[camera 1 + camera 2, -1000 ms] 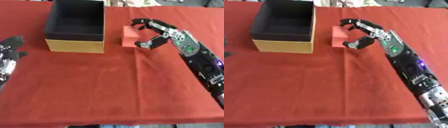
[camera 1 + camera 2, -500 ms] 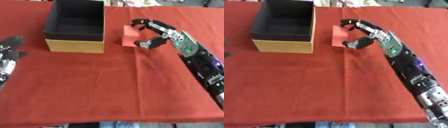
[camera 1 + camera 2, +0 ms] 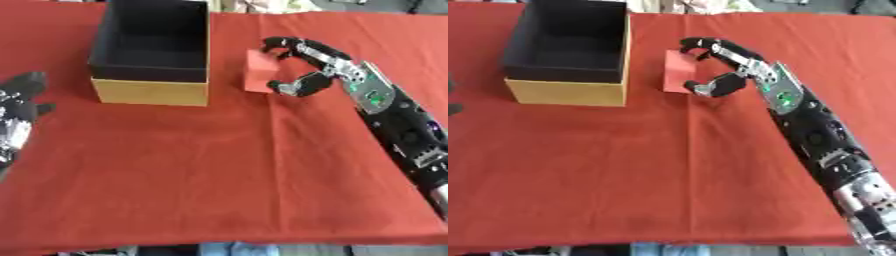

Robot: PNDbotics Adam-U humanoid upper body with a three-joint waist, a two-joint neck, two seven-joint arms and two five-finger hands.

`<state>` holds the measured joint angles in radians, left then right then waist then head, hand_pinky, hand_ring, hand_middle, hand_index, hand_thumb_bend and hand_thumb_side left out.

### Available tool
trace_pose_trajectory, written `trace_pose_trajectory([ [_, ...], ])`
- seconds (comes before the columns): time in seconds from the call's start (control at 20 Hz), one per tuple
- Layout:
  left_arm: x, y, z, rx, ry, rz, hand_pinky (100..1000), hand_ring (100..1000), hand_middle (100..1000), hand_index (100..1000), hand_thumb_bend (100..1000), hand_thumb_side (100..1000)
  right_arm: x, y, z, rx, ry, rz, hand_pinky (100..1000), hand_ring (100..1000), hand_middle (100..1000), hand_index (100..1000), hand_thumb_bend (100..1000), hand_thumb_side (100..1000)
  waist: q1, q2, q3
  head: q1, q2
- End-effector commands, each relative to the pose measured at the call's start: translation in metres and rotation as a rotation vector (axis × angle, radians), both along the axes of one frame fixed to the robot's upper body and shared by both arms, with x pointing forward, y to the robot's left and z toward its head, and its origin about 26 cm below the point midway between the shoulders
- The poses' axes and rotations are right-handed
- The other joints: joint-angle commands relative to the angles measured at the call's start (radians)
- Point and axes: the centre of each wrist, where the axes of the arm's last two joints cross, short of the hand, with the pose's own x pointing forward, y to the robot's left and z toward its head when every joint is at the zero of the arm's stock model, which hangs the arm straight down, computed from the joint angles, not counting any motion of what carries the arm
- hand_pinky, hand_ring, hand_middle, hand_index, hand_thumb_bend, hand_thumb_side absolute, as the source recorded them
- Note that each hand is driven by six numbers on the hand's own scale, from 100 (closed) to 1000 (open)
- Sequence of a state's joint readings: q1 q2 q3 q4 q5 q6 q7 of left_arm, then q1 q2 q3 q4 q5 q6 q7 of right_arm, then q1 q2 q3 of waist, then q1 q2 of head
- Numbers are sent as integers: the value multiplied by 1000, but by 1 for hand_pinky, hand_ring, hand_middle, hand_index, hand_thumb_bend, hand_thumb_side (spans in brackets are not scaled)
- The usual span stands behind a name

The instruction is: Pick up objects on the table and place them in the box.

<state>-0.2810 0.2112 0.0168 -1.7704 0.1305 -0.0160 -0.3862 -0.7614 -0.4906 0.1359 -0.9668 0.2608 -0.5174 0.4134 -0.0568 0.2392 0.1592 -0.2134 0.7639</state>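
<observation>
Beside the box [image 3: 150,55], just to its right on the red tablecloth [image 3: 219,170], stands the red block [image 3: 260,77] I am after. My right hand [image 3: 308,65] is curved around it, fingers arched over its far upper corner and thumb hooked in at the near lower edge, but the block is not yet pinched between them. I cannot tell whether it has left the cloth yet; it looks tilted, one edge leaning toward the box.

That box, black inside with tan outer walls, shows nothing in the part of its interior I can see. So by my reckoning the task is at an early stage: the grasp, whatever remains of the lift, the carry over the right wall and the release are all left to do.

My left hand [image 3: 17,112] hovers at the left edge of the table, fingers relaxed and spread, holding nothing. I see no other loose object on the cloth.
</observation>
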Motion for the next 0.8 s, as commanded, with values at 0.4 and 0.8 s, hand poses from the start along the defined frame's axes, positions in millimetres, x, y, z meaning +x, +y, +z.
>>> trace_pose_trajectory([
  [0.4,0,3,6,20,-19,2,910,1000,926,918,100,422,-1,-3,35,44,-85,9,853,1000,854,1000,309,263,7,-21,-5,-2,6],
  [0.8,0,3,7,22,-22,-1,910,1000,926,917,100,419,1,-12,29,34,-59,-42,854,1000,857,1000,312,270,8,-19,1,-5,6],
])
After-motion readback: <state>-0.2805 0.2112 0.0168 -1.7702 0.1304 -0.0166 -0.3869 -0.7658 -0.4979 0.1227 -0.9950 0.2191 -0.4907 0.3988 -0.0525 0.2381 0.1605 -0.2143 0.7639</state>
